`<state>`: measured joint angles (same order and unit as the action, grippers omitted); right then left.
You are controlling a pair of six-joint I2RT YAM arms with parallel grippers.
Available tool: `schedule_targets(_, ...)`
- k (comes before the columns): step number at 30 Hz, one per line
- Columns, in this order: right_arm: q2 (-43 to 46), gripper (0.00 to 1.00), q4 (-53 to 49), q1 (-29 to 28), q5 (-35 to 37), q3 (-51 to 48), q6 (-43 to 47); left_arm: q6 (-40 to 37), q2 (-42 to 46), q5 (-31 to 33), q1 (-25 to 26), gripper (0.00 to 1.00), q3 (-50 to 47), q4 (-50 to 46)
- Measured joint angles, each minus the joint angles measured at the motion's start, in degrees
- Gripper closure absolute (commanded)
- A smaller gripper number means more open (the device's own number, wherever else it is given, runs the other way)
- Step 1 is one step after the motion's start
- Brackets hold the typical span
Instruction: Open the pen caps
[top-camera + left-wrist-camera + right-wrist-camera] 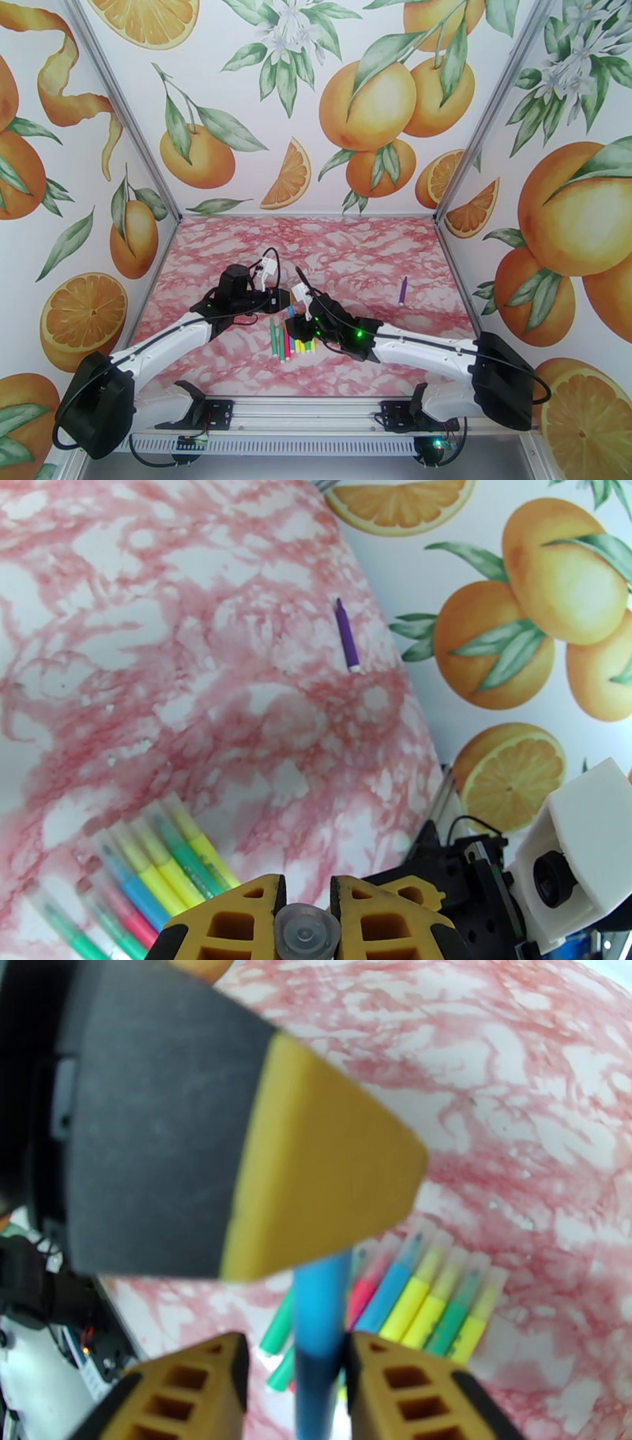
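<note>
A blue pen (320,1331) stands upright between the two grippers, above a row of several pens (291,343) lying on the table. My left gripper (308,886) is shut on its translucent pen cap (306,935), seen end-on between the yellow fingers. My right gripper (296,1347) sits around the blue barrel lower down. Its jaws are slightly open: one finger (209,1390) stands off the barrel and the other touches it. Whether the cap has come off is hidden. In the top view the left gripper (281,301) and right gripper (303,299) meet mid-table. A purple pen (403,290) lies apart at the right.
The row of pens (158,875) holds green, red, blue and yellow ones, side by side near the front middle. The purple pen (346,635) lies close to the right wall. Orange-printed walls close in the pink marbled table (355,253) on three sides.
</note>
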<state>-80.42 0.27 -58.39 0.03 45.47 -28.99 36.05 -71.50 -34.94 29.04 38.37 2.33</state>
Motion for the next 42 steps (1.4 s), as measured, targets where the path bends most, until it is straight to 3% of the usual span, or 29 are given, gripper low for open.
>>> schedule_targets(9,-1.7,0.76,0.0,0.0,0.0,0.6,0.1,0.1,1.3,-0.3,0.0,1.00,0.0,0.0)
schedule_targets(20,-1.7,0.96,0.5,0.0,0.1,0.5,0.4,0.0,2.1,2.0,0.3,1.00,0.8,-2.2)
schedule_targets(42,0.7,1.00,7.1,-0.1,0.6,-3.6,1.3,1.5,2.2,6.9,1.4,1.00,6.0,-11.3)
